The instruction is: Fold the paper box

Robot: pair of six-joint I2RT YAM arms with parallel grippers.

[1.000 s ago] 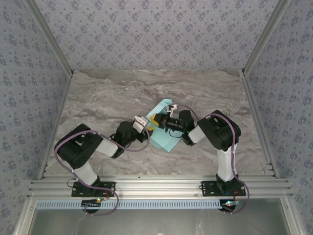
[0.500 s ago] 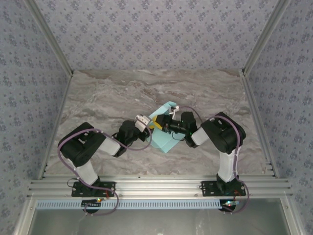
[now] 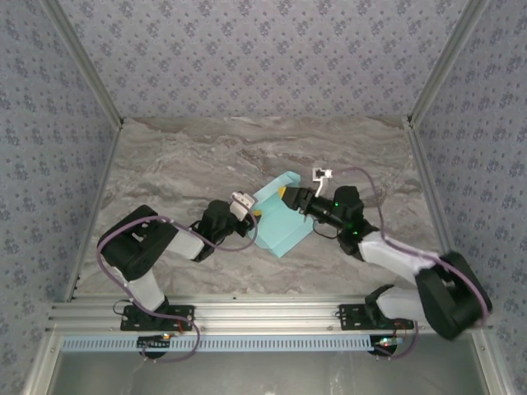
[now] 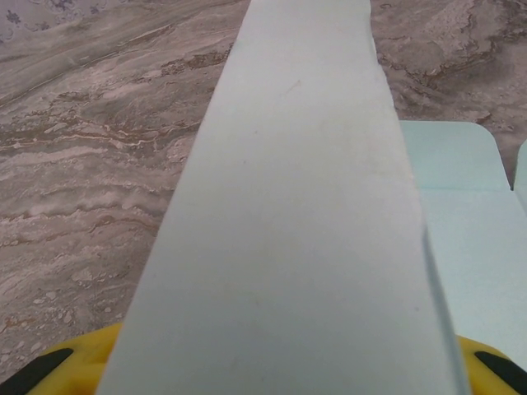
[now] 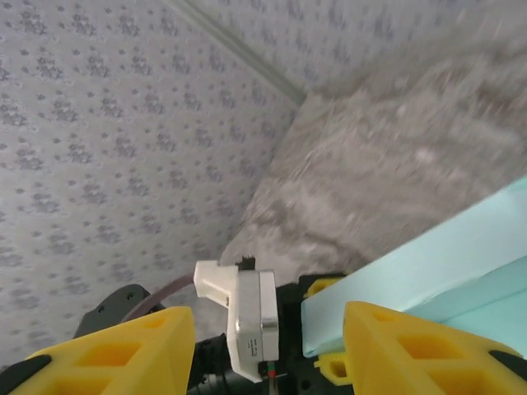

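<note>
The paper box [image 3: 282, 222], light aqua card, lies partly folded at the middle of the marble table. My left gripper [image 3: 250, 216] is shut across the box's left end; in the left wrist view a broad aqua panel [image 4: 288, 214] runs up from between the yellow fingers [image 4: 49, 366], filling much of the view. My right gripper [image 3: 288, 196] stands open at the box's far right corner, off the card. In the right wrist view, the right gripper [image 5: 265, 329] has nothing between its yellow fingers [image 5: 123, 354], and the box's edge [image 5: 412, 271] shows just beyond them.
The marble table [image 3: 181, 164] is fenced by aluminium rails [image 3: 263, 311] and patterned walls [image 3: 263, 58]. The left arm's white wrist camera [image 5: 247, 317] sits close in front of the right gripper. The right arm's elbow [image 3: 449, 292] hangs out past the table's near right corner.
The right gripper has opened, let go of the box and drawn back to the right, its elbow swinging out low right. The left gripper closed a little on the box's end.
</note>
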